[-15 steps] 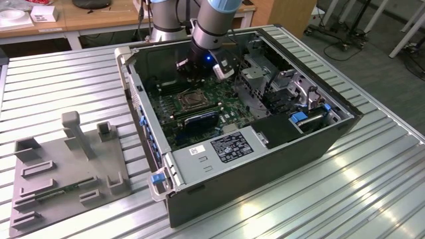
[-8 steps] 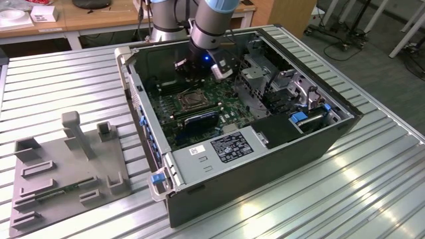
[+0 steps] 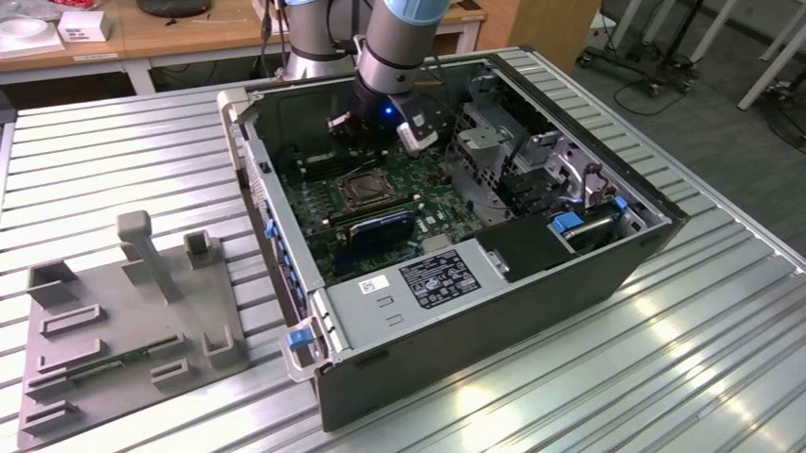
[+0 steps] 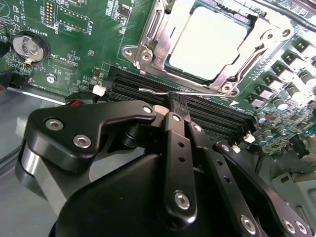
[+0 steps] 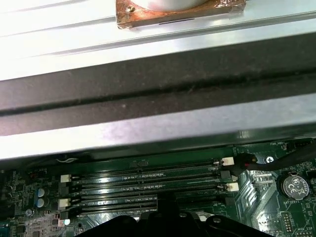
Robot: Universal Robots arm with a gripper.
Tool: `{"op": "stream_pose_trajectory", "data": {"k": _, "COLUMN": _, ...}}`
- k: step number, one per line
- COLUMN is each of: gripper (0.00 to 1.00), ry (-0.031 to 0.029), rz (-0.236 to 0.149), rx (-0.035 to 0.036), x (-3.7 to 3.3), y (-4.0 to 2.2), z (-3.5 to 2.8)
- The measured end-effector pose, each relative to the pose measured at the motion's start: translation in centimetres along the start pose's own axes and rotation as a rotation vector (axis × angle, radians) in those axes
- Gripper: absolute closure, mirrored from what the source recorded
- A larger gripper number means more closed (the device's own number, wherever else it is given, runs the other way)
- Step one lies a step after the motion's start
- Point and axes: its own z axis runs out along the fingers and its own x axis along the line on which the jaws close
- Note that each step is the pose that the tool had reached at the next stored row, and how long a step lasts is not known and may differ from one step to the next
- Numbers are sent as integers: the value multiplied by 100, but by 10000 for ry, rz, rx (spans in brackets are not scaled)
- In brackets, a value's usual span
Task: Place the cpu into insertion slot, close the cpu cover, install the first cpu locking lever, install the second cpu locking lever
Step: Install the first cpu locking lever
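The cpu (image 4: pixel 207 42) lies pale and flat in the insertion slot (image 3: pixel 359 189) on the green board. The cpu cover (image 4: pixel 148 44), a silvery frame, is down around it. A thin metal locking lever (image 4: pixel 202 93) runs along the slot's edge beside the black memory slots (image 4: pixel 217 116). My gripper (image 4: pixel 177 101) is shut, its black fingers pressed together with the tips right at this lever's rod. In the exterior view my gripper (image 3: pixel 377 127) reaches down into the open computer case (image 3: pixel 504 311), just behind the slot.
The case walls (image 3: pixel 259 179) close in around the board. A drive cage (image 3: pixel 529 160) and a blue-tabbed bay (image 3: pixel 579 222) stand at the exterior view's right. A coin battery (image 4: pixel 29 47) sits on the board. A grey fixture tray (image 3: pixel 126 311) lies on the ribbed table.
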Motion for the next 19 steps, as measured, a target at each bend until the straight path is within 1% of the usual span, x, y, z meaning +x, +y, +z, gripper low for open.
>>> {"op": "stream_pose_trajectory", "data": {"k": 6, "gripper": 89, "ry": -1, "rz": 0, "rx": -2, "x": 0, "y": -1, "z": 8}}
{"op": "stream_pose_trajectory", "data": {"k": 10, "gripper": 89, "ry": 0, "rz": 0, "rx": 0, "x": -14, "y": -6, "z": 15}}
{"op": "stream_pose_trajectory", "data": {"k": 19, "gripper": 89, "ry": -1, "rz": -1, "rx": -1, "x": -42, "y": -37, "z": 20}}
